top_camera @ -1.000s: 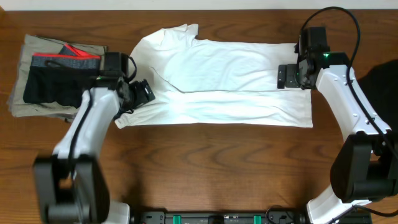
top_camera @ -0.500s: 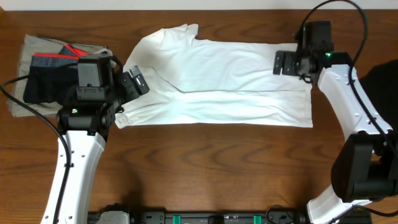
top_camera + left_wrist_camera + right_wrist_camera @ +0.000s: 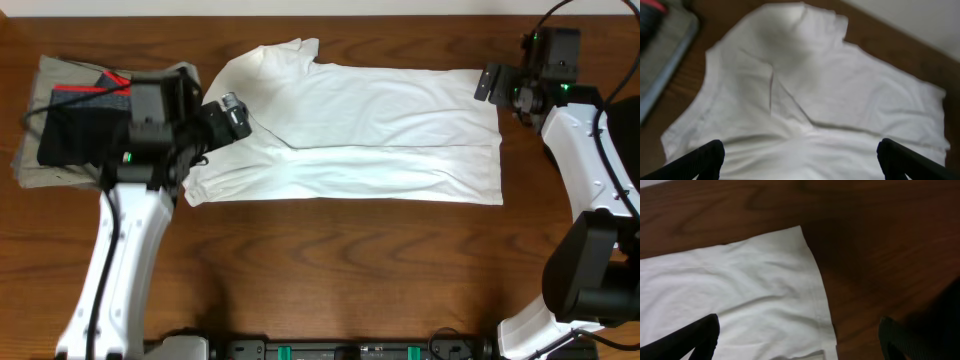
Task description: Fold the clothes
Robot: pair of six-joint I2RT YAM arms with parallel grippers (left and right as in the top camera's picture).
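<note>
Both grippers spread wide, empty: left gripper [image 3: 228,110] over the collar end, right gripper [image 3: 490,82] just beside the hem corner.
The white T-shirt [image 3: 370,130] lies flat on the table [image 3: 330,270], seemingly folded lengthwise; pinch both layers at matching corners.

White T-shirt [image 3: 370,130] lies flat on wood surface [image 3: 330,260], folded lengthwise. L end effector [image 3: 235,108] over sleeve end, R end effector [image 3: 490,82] by hem corner, both spread, empty. Khaki pile [image 3: 30,170] w/ black shorts [image 3: 70,140] far left.

Overhead looks straight down at the table [image 3: 330,260]; both wrist views closely share the T-shirt [image 3: 370,130].
</note>
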